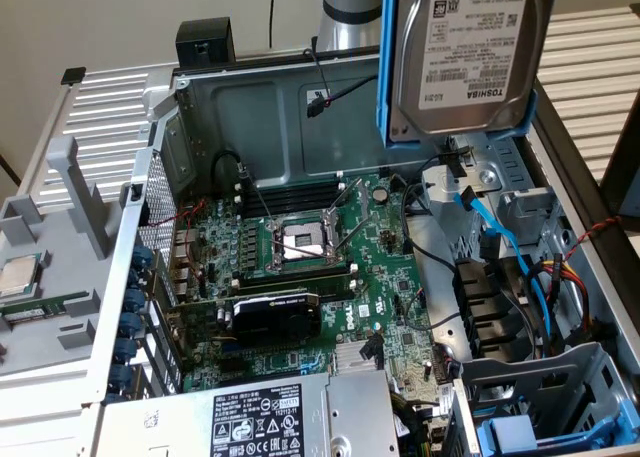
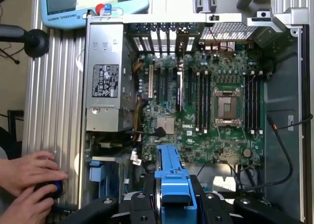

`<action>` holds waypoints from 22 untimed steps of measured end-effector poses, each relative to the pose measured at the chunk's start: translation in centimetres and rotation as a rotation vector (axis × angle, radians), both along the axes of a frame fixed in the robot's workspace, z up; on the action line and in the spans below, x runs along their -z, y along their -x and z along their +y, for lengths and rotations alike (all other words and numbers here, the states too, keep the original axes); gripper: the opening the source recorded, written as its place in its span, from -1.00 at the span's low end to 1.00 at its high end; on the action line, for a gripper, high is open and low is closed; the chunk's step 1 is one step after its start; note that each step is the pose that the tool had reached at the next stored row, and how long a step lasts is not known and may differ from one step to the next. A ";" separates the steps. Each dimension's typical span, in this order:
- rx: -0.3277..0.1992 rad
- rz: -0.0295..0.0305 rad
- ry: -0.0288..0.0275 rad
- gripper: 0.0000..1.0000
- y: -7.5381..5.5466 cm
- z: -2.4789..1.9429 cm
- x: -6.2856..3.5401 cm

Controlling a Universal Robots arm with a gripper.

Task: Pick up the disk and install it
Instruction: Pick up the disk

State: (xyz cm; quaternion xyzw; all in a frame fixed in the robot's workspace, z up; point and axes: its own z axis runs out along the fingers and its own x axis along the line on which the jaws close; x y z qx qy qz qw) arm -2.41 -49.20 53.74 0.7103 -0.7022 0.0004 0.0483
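Note:
The disk [image 1: 465,52], a silver hard drive with a white Toshiba label in a bright blue carrier frame [image 1: 385,87], hangs upright in the air above the back right of the open computer case. In the wrist view its blue carrier edge [image 2: 171,177] sticks out between the black fingers [image 2: 142,204] of my gripper [image 2: 174,207], which is shut on it. Below the disk lies the case's drive cage area [image 1: 500,187] with loose cables.
The case holds a motherboard [image 1: 380,277] with an open CPU socket [image 1: 300,242], a graphics card [image 1: 275,317] and a power supply [image 1: 260,417]. Another blue carrier [image 1: 520,437] sits in the front right bay. A person's hands [image 2: 24,180] rest beside the case. A small CPU chip [image 1: 20,274] lies outside the case.

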 end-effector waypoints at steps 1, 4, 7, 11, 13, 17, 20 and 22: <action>0.000 0.0000 -0.0001 -0.25 -0.1 -0.29 0.00; 0.000 0.0001 -0.0014 -0.25 -0.5 -1.23 0.00; 0.000 0.0000 -0.0031 -0.25 -1.0 -2.18 0.00; 0.000 0.0001 -0.0039 -0.25 -1.5 -3.29 0.00; 0.000 0.0000 -0.0040 -0.25 -1.7 -3.85 0.00; 0.000 0.0001 -0.0047 -0.25 -2.3 -4.99 0.00; 0.000 -0.0002 -0.0051 -0.25 -2.6 -5.72 0.00; 0.000 -0.0002 -0.0052 -0.25 -2.9 -6.18 0.00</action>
